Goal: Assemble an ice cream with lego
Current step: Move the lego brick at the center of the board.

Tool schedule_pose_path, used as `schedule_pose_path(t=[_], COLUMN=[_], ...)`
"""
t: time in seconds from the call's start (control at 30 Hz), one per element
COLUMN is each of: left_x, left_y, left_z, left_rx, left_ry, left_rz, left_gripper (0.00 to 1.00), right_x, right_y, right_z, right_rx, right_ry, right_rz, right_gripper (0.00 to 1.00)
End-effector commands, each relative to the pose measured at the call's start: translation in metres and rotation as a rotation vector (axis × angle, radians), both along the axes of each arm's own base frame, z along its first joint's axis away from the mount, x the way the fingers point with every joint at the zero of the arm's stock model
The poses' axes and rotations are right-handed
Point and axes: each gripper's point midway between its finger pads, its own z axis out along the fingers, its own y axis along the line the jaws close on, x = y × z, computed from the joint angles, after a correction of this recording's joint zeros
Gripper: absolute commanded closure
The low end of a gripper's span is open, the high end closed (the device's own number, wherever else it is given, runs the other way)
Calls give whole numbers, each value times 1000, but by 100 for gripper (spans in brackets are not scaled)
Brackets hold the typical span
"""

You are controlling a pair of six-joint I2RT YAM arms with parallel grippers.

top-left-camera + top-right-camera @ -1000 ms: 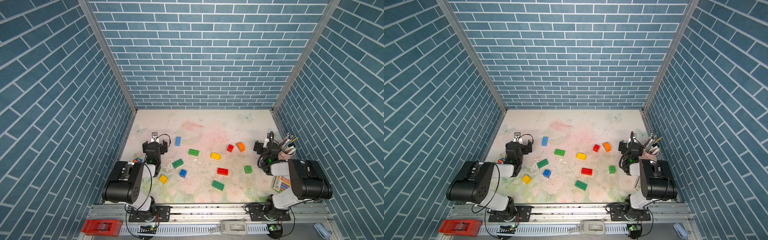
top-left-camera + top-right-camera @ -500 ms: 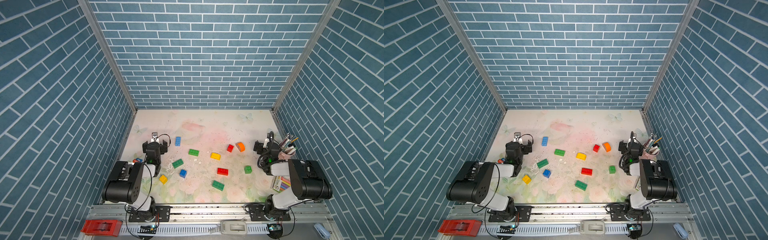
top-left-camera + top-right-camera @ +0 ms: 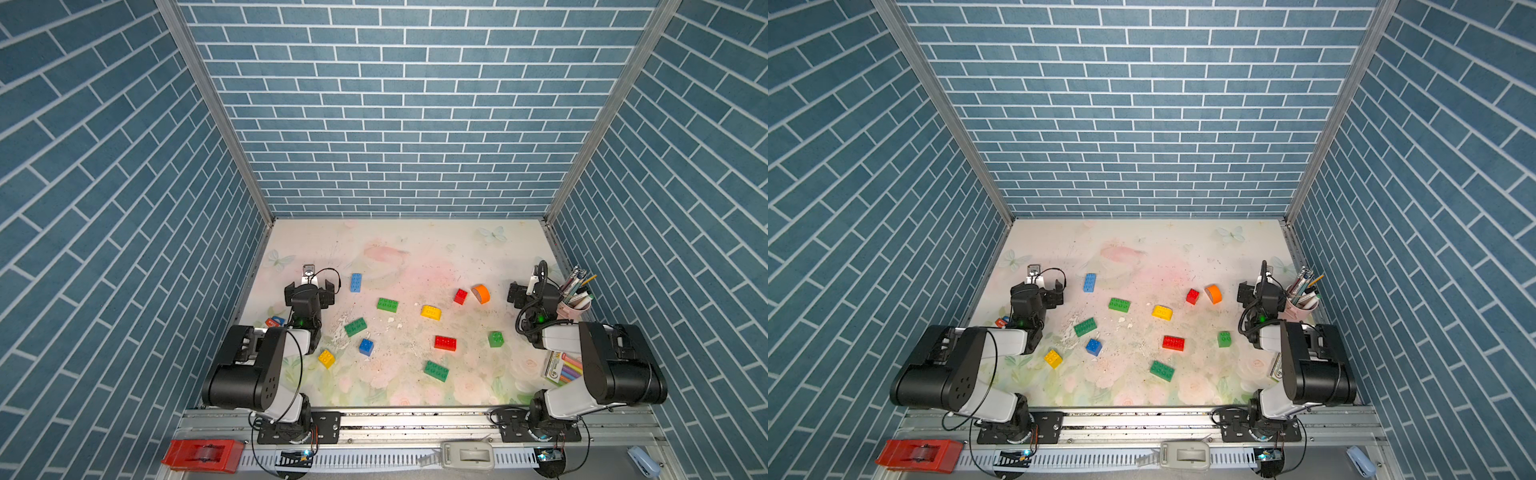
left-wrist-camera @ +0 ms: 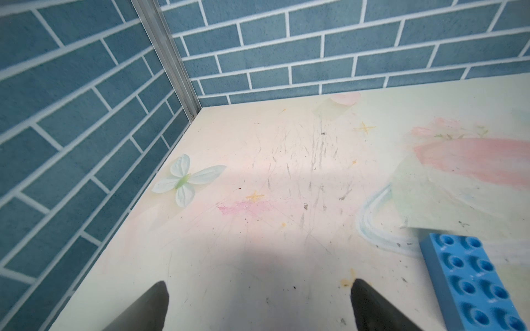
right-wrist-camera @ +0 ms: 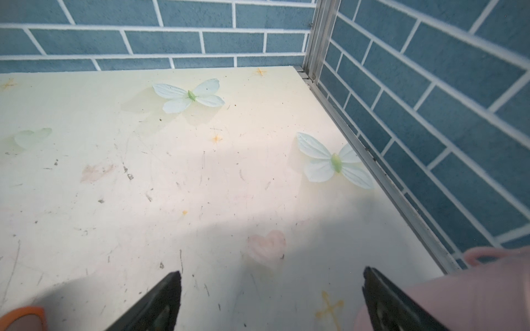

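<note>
A: Left end effector (image 4: 258,286) is released, fingers spread wide, only bare counter (image 4: 286,177) under the gap.

B: Nearest lego to it?

A: The blue oblong brick (image 4: 470,283), studs up, lying flat. It sits just beside that end effector on its inner side, toward the middle of the counter, and clear of the fingers.

B: And the right end effector (image 5: 272,273)?

A: Released too, wide and holding nothing. The orange round-topped piece (image 3: 481,293) lies near it on its inner side, with the red square brick (image 3: 460,296) just past the orange one.

B: Its outer side?

A: The pink cup (image 5: 459,292) of pens, tight beside the outer finger. Whether they touch, I cannot tell.

B: The other bricks?

A: They're scattered between the two end effectors, each lying single. The green slanted brick (image 3: 355,326), blue square brick (image 3: 366,346) and yellow square brick (image 3: 326,358) are nearer the left one. The green square brick (image 3: 496,338) is nearer the right. The yellow round-topped piece (image 3: 430,312) and red oblong brick (image 3: 445,343) are about midway.
</note>
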Motion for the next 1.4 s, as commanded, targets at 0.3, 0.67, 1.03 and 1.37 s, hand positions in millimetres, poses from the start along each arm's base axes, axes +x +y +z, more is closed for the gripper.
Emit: schedule_pose_path(t=[0.3,0.67,1.03,1.37], left_x=[-9,-15,-7,-12], left_y=[-8,-103,-181,-194], left_z=[68,84,87,76], left_rx=[-107,-284,-365,-372], left_ry=[205,382,433,462], left_rz=[0,-211,-376,-399], left_gripper=[0,1,1,0], right_x=[-86,-162,-163,-155], right_y=[29,89,108,122], right_z=[34,18,-18,-44], right_rx=[206,433,397,307], right_ry=[470,839,928,986], right_rz=[11,31,38,67], right_gripper=[1,15,24,35])
